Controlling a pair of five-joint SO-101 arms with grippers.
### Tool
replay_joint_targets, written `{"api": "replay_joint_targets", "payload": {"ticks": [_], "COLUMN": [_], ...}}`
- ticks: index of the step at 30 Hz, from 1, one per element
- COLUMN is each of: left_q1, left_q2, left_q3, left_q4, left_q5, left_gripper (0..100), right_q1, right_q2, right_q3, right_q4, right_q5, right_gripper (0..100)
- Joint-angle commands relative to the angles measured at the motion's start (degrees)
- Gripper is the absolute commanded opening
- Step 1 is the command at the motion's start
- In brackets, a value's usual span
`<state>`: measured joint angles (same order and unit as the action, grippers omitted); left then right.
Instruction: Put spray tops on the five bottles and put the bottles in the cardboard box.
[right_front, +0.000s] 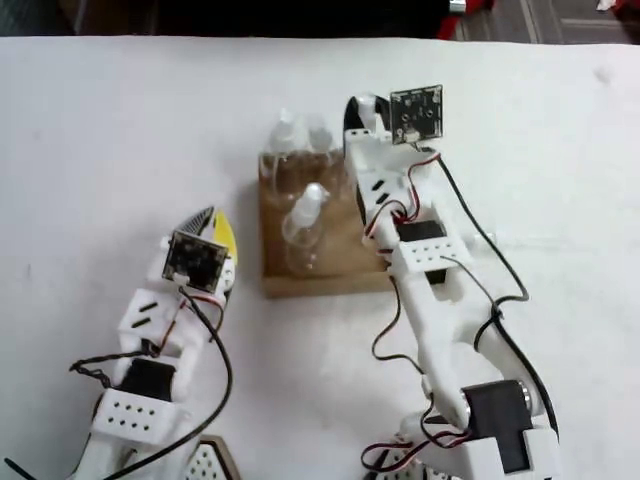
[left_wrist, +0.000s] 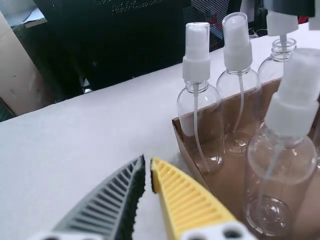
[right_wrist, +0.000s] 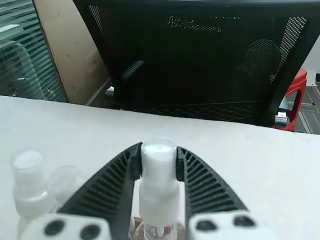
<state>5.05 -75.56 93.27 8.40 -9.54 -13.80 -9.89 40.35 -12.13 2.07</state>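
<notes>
My right gripper (right_wrist: 158, 149) clamped on spray top (right_wrist: 159, 175), above bottle (left_wrist: 276, 65) at 1 o'clock corner of cardboard box (right_front: 275, 283); top possibly not seated. My left gripper (left_wrist: 148, 167) pinched together, empty, at box's 9 o'clock.

Right arm (right_front: 435, 322) white-shelled, black servos, red and black wiring. Left gripper (left_wrist: 147, 162) ribbed, grey and yellow. The right gripper (right_wrist: 157, 150) is ribbed black.

A white-covered table (right_front: 100, 130) runs back to a black mesh office chair (right_wrist: 200, 60) standing just behind its far edge, under even indoor light. To one side of the chair a light wooden panel (right_wrist: 70, 55) stands beside a glass partition (right_wrist: 20, 55). On the other side, a red stool (right_wrist: 296, 95) sits on grey tiled floor (right_front: 560, 18).
</notes>
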Motion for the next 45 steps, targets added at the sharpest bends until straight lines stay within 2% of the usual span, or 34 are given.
{"api": "replay_joint_targets", "payload": {"ticks": [1, 5, 13, 21, 27, 36, 45], "left_q1": [0.48, 0.48, 0.4, 0.4, 0.4, 0.4, 0.48], "left_q2": [-1.45, -1.45, -1.45, -1.45, -1.45, -1.36, -1.36], "left_q3": [-0.79, -0.79, -0.97, -0.79, -0.7, -0.62, -0.18], "left_q4": [-1.32, -1.32, -1.32, -1.32, -1.32, -1.32, -1.32], "left_q5": [-0.53, -0.53, -0.53, -0.53, -0.53, -3.16, -3.25], "left_gripper": [2, 2, 2, 2, 2, 2, 2], "right_q1": [-0.66, -0.75, -0.22, 2.33, 9.45, 19.56, 28.88], "right_q2": [-0.04, -0.57, -4.79, -25.01, -36.53, -32.13, -30.99], "right_q3": [-0.44, 1.41, 1.85, 2.02, 1.05, -7.82, -3.25], "right_q4": [-0.13, -0.13, 0.66, 22.29, 33.01, 47.96, 54.99], "right_q5": [1.05, 1.05, 1.05, 1.05, 1.32, 1.05, 1.14], "right_gripper": [12.5, 21.7, 21.9, 21.9, 21.9, 21.9, 21.9]}}
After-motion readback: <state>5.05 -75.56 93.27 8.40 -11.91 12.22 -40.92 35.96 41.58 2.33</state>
